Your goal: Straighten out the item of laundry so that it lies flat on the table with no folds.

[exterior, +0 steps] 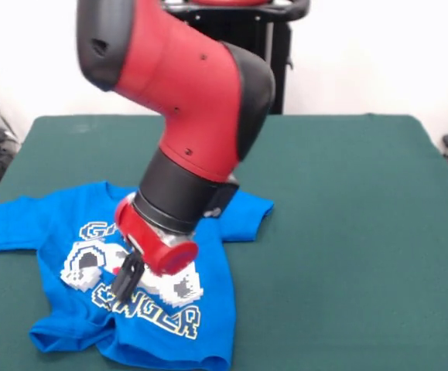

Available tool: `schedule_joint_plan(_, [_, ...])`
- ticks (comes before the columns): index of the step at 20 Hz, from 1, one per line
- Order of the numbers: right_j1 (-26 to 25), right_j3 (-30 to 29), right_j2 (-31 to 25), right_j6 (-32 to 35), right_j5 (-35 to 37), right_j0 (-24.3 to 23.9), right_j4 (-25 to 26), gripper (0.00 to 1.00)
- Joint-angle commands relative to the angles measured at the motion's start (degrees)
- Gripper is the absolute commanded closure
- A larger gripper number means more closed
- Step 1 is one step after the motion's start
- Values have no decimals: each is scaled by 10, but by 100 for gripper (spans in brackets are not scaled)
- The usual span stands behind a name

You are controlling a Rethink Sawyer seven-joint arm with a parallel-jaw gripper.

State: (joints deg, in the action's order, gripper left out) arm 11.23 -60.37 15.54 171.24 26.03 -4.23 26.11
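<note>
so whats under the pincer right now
The pincer hangs over the blue T-shirt, above its white pixel print. Under the shirt is the green table. The arm covers part of the print, the lettering and the shirt's upper middle.

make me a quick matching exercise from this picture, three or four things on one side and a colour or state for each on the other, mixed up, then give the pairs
Things:
1. T-shirt
2. table
3. gripper
4. robot arm

Descriptions:
A. dark green, covers most of the picture
B. red and black, comes down from the top
C. bright blue, bottom hem bunched at the near edge
D. black, over the print on the shirt's front

Pairs: 1-C, 2-A, 3-D, 4-B
</note>
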Motion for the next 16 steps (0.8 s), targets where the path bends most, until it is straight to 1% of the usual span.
schedule_joint_plan(1, [75,-135,-148,-246,127,-25,-22,100])
schedule_joint_plan(10, [112,-174,-220,-255,147,-70,4,100])
schedule_joint_plan(13, [114,-182,-239,-254,145,-83,11,100])
schedule_joint_plan(16, [106,-190,-261,-252,128,-98,21,100])
